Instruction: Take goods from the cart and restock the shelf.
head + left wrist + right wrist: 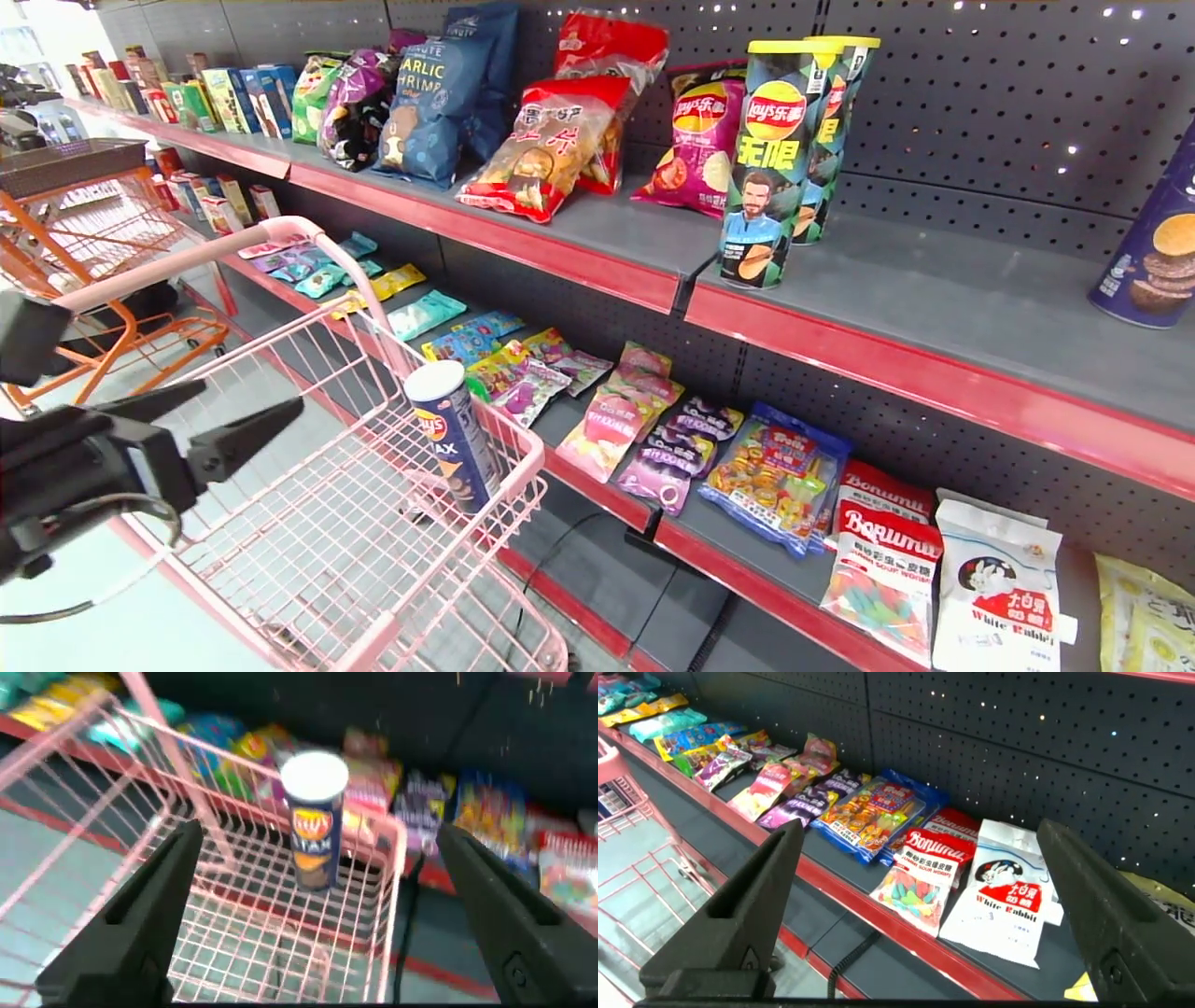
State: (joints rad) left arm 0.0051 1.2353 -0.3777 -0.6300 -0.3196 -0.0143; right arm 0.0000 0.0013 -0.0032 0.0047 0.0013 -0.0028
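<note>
Left gripper (250, 399) hovers over the near side of the pink cart (280, 229), fingers spread wide and holding nothing. The blue chip can (453, 434) stands upright in the cart's far corner, against the wire wall nearest the shelves. Right gripper (922, 826), likewise spread apart and empty, faces the candy bags (878, 812) lying on the lower shelf (701, 812). Beyond and higher, two tall chip cans (780, 159) stand on the upper shelf (934, 289)
</note>
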